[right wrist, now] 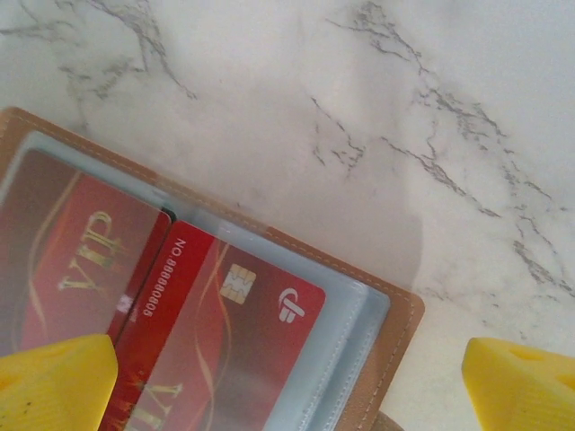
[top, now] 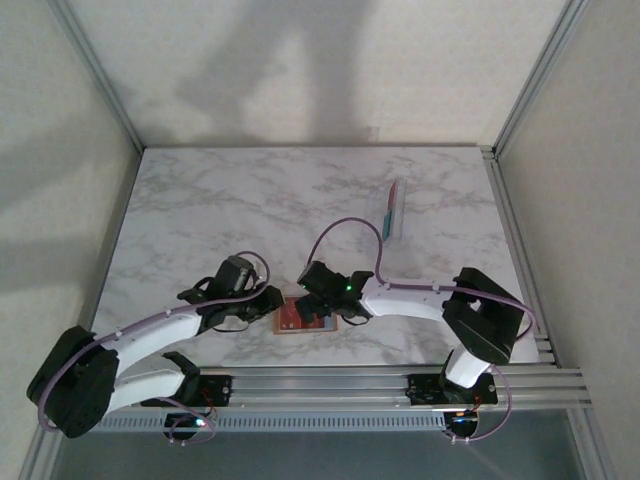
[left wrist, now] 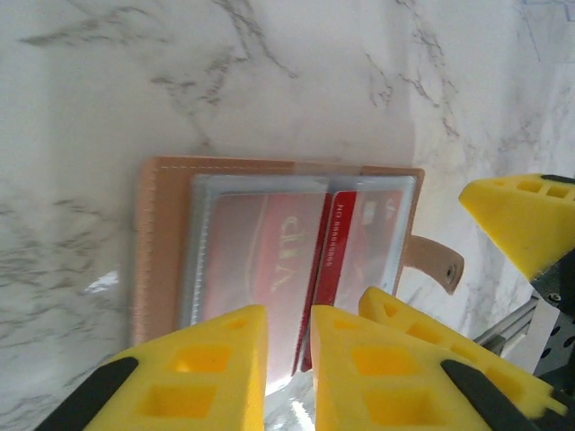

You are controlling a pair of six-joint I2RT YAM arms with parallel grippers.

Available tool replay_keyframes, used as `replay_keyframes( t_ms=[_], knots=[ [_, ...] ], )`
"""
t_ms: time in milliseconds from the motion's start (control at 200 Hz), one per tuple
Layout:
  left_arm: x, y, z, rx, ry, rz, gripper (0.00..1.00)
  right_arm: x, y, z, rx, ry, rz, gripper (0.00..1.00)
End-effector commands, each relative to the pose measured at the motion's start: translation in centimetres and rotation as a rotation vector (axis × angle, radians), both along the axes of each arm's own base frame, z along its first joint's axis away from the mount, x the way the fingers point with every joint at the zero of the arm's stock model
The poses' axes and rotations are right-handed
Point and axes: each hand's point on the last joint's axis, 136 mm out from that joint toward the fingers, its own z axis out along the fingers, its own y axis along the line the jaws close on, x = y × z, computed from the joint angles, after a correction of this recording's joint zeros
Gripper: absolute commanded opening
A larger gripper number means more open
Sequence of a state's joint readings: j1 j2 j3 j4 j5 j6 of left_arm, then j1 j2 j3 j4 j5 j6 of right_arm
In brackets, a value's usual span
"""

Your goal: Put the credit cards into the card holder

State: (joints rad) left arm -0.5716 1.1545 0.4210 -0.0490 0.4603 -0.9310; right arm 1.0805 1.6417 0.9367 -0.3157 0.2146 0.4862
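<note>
You'll find the card holder [top: 300, 318] lying open on the marble table [top: 200, 210], low in the overhead frame just above the aluminium rail [top: 320, 380], so there is little room on its near side. Your two claws flank it closely: the left claw [top: 268, 303] at its left edge, the right claw [top: 322, 300] over its right half.

In the left wrist view your left claw [left wrist: 287, 314] has its yellow fingers [left wrist: 211, 368] nearly together. Only a narrow slit is left, and the edge of a clear pocket [left wrist: 305, 184] and of a red card runs down into it. You cannot tell whether they pinch it.

Your right claw [right wrist: 287, 359] stands wide open and holds nothing, one finger at each lower corner of its wrist view.

A red VIP card [left wrist: 260, 260] sits under the left pocket. A second red card [right wrist: 234, 323], with a chip, lies beside it, its numbered strip bare. The clasp tab [left wrist: 436, 260] juts off the holder's right edge.

The stack of credit cards [top: 395, 210] lies upper right, some way in from the table's right edge and well apart from the holder. The upper left is open marble
</note>
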Motion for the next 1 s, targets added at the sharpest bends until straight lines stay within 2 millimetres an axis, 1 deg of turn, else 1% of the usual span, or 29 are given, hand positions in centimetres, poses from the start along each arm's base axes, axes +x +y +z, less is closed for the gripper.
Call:
replay_keyframes(
  t_ms=[0, 135, 210, 355, 430, 486, 546, 626, 726, 886, 991],
  knots=[
    [1.0, -1.4, 0.5, -0.027, -0.005, -0.004, 0.16, 0.2, 0.5, -0.1, 0.037, 0.038, -0.002, 0.99],
    [1.1, -1.5, -0.9, 0.004, 0.010, -0.009, 0.16, 0.1, 0.9, -1.5, 0.037, 0.063, -0.001, 0.99],
    [1.0, -1.3, -1.7, 0.033, 0.024, -0.011, 0.16, 0.1, 0.3, -2.4, 0.007, 0.063, -0.022, 0.99],
    [0.3, -1.3, -3.4, 0.033, 0.064, -0.019, 0.15, 0.2, -1.1, -3.3, -0.049, 0.043, -0.042, 0.99],
    [0.1, -0.5, -4.1, 0.087, 0.079, -0.009, 0.15, 0.4, -2.2, -3.5, -0.091, 0.025, -0.062, 0.99],
    [0.1, 0.0, -4.2, 0.107, 0.078, 0.000, 0.15, 0.4, -2.9, -3.4, -0.108, 0.016, -0.071, 0.99],
    [0.0, 0.2, -4.1, 0.110, 0.070, 0.005, 0.15, 0.3, -3.4, -3.3, -0.112, 0.006, -0.072, 0.99],
    [-0.3, 0.5, -4.5, 0.126, 0.078, 0.005, 0.15, 0.2, -3.7, -3.2, -0.117, 0.004, -0.069, 0.99],
    [-0.7, 0.7, -4.9, 0.133, 0.094, 0.001, 0.15, 0.0, -3.1, -2.5, -0.092, 0.020, -0.058, 0.99],
    [-0.8, 0.8, -5.1, 0.125, 0.093, 0.011, 0.15, 0.2, -1.1, -0.6, 0.005, 0.017, -0.039, 0.99],
    [-0.8, 0.6, -4.9, 0.119, 0.090, 0.009, 0.15, 0.4, 0.0, -0.5, 0.036, 0.023, -0.029, 0.99]
  ],
)
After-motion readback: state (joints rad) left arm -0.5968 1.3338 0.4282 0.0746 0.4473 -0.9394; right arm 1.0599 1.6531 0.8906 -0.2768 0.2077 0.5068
